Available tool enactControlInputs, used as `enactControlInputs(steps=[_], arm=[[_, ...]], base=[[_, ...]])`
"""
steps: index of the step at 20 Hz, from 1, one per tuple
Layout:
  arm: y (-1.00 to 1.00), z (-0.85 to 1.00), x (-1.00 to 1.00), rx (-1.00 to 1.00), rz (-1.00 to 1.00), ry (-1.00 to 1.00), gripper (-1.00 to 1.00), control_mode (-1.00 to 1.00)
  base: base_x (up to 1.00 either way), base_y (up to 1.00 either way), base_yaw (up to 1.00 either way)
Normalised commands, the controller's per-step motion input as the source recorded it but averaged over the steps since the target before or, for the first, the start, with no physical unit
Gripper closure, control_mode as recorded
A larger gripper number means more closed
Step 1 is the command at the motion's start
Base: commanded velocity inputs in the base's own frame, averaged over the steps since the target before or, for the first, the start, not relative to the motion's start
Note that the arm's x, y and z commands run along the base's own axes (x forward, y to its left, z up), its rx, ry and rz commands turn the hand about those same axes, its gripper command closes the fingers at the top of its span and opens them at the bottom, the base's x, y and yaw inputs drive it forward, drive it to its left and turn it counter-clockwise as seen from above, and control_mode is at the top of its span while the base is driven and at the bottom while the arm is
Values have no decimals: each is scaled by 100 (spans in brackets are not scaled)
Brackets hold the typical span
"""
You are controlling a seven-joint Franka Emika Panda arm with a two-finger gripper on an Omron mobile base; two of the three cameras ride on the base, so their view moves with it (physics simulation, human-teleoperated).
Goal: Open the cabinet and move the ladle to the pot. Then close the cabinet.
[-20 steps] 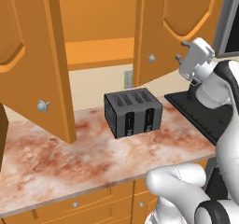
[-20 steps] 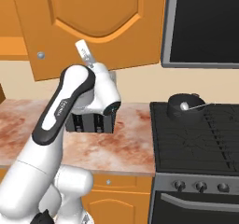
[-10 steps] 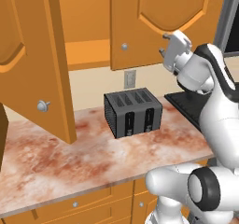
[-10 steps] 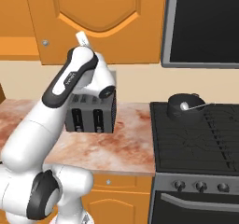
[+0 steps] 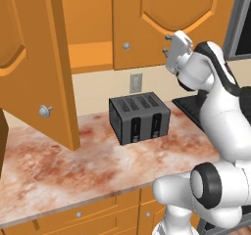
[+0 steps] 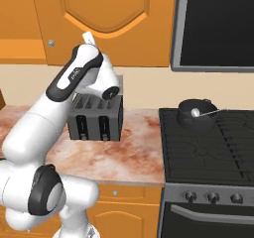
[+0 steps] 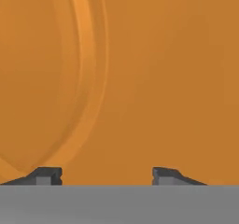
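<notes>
Now the cabinet [image 5: 162,23] fills the space right ahead of the tool [image 7: 107,175], whose jaws stand apart, grasping nothing. The right door looks shut; the left door [image 5: 37,67], far off to the tool's side, hangs open. A rigid, hinged panel, it should swing under a flat push near its knob [image 5: 46,111]. The ladle [image 6: 204,112] rests in the pot [image 6: 197,114], well away.

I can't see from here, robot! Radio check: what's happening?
Gripper open, empty, at right cabinet door. Ladle in pot. Left door hanging open. Nothing in the way.
</notes>
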Motion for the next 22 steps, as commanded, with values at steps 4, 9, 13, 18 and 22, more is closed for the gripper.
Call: enactControlInputs(steps=[4, 9, 13, 18, 22], arm=[[8, 6, 9, -1, 0, 0, -100, -100], [0, 35, -100, 0, -1, -10, -100, -100], [0, 52, -100, -1, -1, -2, -100, -100], [4, 67, -100, -9, -1, 0, -100, -100], [9, 74, -100, -16, -2, 8, -100, -100]], base=[[0, 0, 0], [0, 0, 0], [0, 0, 0], [0, 0, 0], [0, 0, 0]])
